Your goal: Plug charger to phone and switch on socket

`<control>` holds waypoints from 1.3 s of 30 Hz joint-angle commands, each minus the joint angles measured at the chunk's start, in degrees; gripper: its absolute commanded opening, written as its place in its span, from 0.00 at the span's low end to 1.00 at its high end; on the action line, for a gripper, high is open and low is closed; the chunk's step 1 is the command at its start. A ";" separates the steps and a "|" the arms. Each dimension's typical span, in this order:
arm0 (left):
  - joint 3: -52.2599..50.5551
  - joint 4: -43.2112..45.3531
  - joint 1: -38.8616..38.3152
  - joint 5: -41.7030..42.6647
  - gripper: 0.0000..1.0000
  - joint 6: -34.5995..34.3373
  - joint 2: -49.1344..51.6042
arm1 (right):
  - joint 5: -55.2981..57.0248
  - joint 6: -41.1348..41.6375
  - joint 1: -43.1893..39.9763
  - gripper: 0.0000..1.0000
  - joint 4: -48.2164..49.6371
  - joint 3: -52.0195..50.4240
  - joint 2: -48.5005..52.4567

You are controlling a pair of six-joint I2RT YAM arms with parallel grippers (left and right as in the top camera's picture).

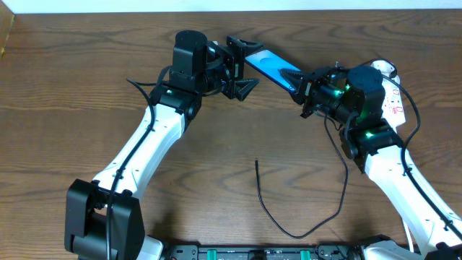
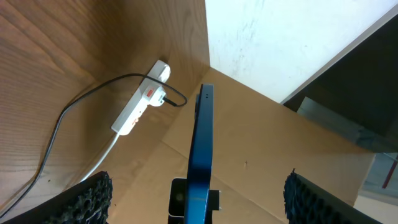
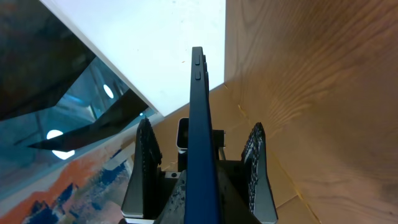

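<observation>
L pincer [image 2: 199,188] wide open round phone [image 2: 202,143] edge — R pincer [image 3: 200,127] closed on it, holding it.

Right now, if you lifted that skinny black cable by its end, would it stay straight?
Probably not: the cable lies in a loose curve, so it likely droops and drags. Being so thin, it is probably light.
</observation>
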 commanded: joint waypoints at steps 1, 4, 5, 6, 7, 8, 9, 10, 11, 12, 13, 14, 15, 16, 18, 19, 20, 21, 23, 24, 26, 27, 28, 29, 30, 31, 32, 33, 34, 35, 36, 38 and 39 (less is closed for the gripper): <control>0.31 0.26 -0.09 -0.68 0.87 1.01 -0.68 | -0.31 2.67 0.28 0.01 0.81 1.22 -0.74; 0.31 0.26 -0.22 -0.70 0.86 1.01 -0.68 | -0.28 3.76 0.79 0.01 0.83 1.22 -0.74; 0.31 0.26 -0.39 -0.70 0.86 1.01 -0.68 | -0.28 3.76 1.09 0.01 0.81 1.22 -0.74; 0.31 0.26 -0.59 -0.70 0.84 1.01 -0.68 | -0.33 3.76 1.29 0.01 0.83 1.22 -0.74; 0.31 0.28 -0.87 -0.70 0.83 1.01 -0.68 | -0.31 3.76 1.75 0.01 0.81 1.22 -0.74; 0.31 0.26 -1.16 -0.70 0.83 1.01 -0.68 | -0.31 3.74 2.14 0.01 0.79 1.22 -0.74; 0.31 0.26 -1.44 -0.72 0.82 1.01 -0.68 | -0.28 3.74 2.49 0.01 0.79 1.22 -0.74; 0.31 0.26 -1.60 -0.72 0.82 1.01 -0.68 | -0.26 3.74 2.71 0.01 0.81 1.22 -0.74; 0.31 0.26 -1.77 -0.74 0.83 1.01 -0.66 | -0.24 3.76 2.93 0.01 0.81 1.22 -0.74; 0.31 0.26 -1.81 -0.74 0.82 1.01 -0.68 | -0.26 3.76 3.02 0.01 0.79 1.22 -0.74; 0.31 0.26 -1.84 -0.74 0.82 1.01 -0.66 | -0.24 3.76 3.06 0.01 0.81 1.22 -0.74; 0.31 0.26 -1.84 -0.74 0.82 1.01 -0.68 | -0.24 3.76 3.06 0.01 0.79 1.22 -0.74; 0.31 0.26 -1.84 -0.74 0.82 1.01 -0.66 | -0.26 3.76 3.08 0.01 0.81 1.22 -0.74; 0.31 0.26 -1.84 -0.96 0.79 1.01 -0.68 | -0.26 3.76 3.06 0.01 0.81 1.22 -0.74; 0.31 0.26 -1.86 -1.57 0.73 1.03 -0.68 | -0.26 3.76 3.15 0.01 0.81 1.22 -0.74; 0.31 0.26 -1.86 -1.81 0.72 1.03 -0.66 | -0.26 3.78 3.26 0.01 0.81 1.22 -0.74; 0.31 0.26 -1.86 -1.79 0.69 1.03 -0.66 | -0.28 3.76 3.34 0.01 0.79 1.22 -0.74; 0.31 0.26 -1.86 -1.81 0.68 1.03 -0.66 | -0.28 3.76 3.34 0.01 0.79 1.22 -0.74; 0.31 0.26 -1.86 -1.84 0.65 1.03 -0.66 | -0.28 3.76 3.34 0.01 0.79 1.22 -0.74; 0.31 0.24 -1.86 -1.84 0.64 1.03 -0.66 | -0.28 3.78 3.37 0.01 0.81 1.22 -0.74; 0.31 0.24 -1.86 -1.84 0.64 1.03 -0.61 | -0.28 3.80 3.65 0.01 0.81 1.22 -0.74; 0.31 0.24 -1.86 -1.84 0.64 1.03 -0.57 | -0.28 3.98 3.87 0.01 0.81 1.22 -0.74; 0.31 0.20 -1.86 -1.86 0.64 1.03 -0.55 | -0.28 4.20 4.22 0.01 0.81 1.22 -0.74; 0.31 0.00 -1.86 -1.90 0.64 1.03 -0.52 | -0.26 4.20 4.44 0.01 0.81 1.22 -0.74; 0.31 -0.15 -1.86 -2.03 0.63 1.14 -0.52 | -0.24 4.22 4.76 0.01 0.83 1.22 -0.74; 0.31 -0.15 -1.86 -2.05 0.64 1.46 -0.52 | -0.24 4.24 5.01 0.01 0.83 1.22 -0.74; 0.31 -0.15 -1.86 -2.19 0.63 2.03 -0.52 | -0.24 4.44 5.18 0.01 0.81 1.22 -0.74; 0.31 -0.17 -1.86 -2.32 0.62 2.56 -0.52 | -0.26 4.59 5.27 0.01 0.81 1.22 -0.74; 0.31 -0.17 -1.86 -2.32 0.61 2.54 -0.52 | -0.22 4.59 5.27 0.01 0.81 1.22 -0.74; 0.31 -0.17 -1.86 -2.45 0.59 2.54 -0.52 | -0.22 4.59 5.27 0.01 0.81 1.22 -0.74; 0.31 -0.17 -1.86 -2.64 0.59 2.54 -0.52 | -0.22 4.59 5.27 0.01 0.83 1.22 -0.74; 0.31 -0.22 -1.86 -3.37 0.55 3.30 -0.52 | -0.24 4.59 5.27 0.01 0.81 1.22 -0.74; 0.31 -0.22 -1.86 -3.78 0.52 3.93 -0.52 | -0.24 4.59 5.27 0.01 0.81 1.22 -0.74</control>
